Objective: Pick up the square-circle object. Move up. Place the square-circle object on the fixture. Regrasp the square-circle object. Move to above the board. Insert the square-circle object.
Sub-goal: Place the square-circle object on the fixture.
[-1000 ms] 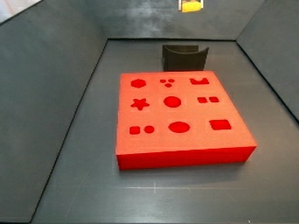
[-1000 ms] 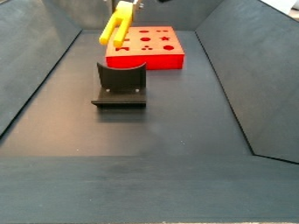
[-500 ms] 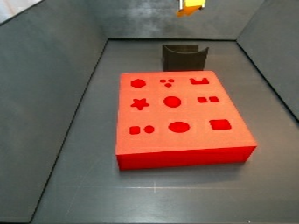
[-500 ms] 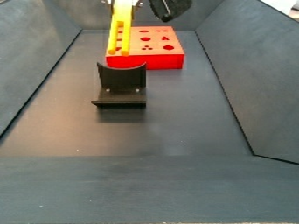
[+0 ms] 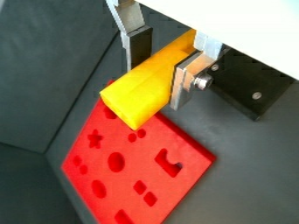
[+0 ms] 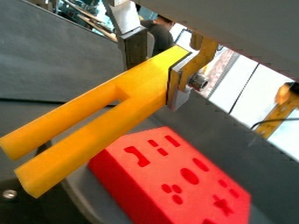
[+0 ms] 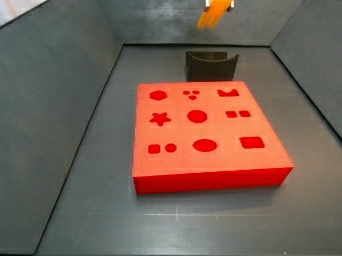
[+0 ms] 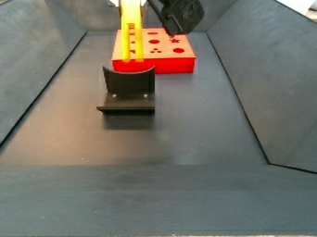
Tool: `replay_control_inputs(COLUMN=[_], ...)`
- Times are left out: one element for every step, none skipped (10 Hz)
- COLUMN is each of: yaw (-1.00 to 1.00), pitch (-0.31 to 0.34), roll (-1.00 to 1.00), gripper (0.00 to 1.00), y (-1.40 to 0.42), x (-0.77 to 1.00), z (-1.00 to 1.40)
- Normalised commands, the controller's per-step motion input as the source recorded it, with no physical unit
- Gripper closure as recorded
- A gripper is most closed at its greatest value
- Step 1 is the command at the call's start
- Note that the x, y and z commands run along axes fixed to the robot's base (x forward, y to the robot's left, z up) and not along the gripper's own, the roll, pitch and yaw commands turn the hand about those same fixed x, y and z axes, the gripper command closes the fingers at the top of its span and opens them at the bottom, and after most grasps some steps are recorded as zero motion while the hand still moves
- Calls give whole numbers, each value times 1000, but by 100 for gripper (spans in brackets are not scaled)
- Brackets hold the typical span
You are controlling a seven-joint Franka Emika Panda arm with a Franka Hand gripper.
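My gripper point(image 5: 162, 61) is shut on the square-circle object point(image 5: 146, 86), a yellow two-pronged peg, whose prongs stick out past the fingers in a wrist view point(image 6: 82, 144). In a side view the peg point(image 8: 129, 35) hangs upright just above the fixture point(image 8: 128, 88), a dark notched block on the floor. In a side view only its orange end point(image 7: 214, 12) shows at the top edge, above the fixture point(image 7: 211, 65). The red board point(image 7: 207, 130) with shaped cutouts lies flat beside the fixture and also shows in both wrist views point(image 5: 128, 166) point(image 6: 176, 175).
Sloping dark grey walls point(image 8: 247, 74) enclose the floor on both sides. The fixture's dark plate shows in a wrist view point(image 5: 251, 83). Bare dark floor point(image 8: 148, 176) stretches away from the fixture on the side away from the board.
The peg has swung from tilted to upright, and now hangs over the fixture. The board and the fixture have not moved.
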Motion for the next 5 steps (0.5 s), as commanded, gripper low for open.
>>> replay_control_inputs(yaw=[-283,-296,-290,-271,-243], pitch=[214,153,82,8,-25], roll=[-526,-355,-249,-180,-152], gripper=[100,100,100,100,100], y=[48,45,31,39,42], x=[89,89,83,64,62], z=[-24,-21,-10,-12,-9])
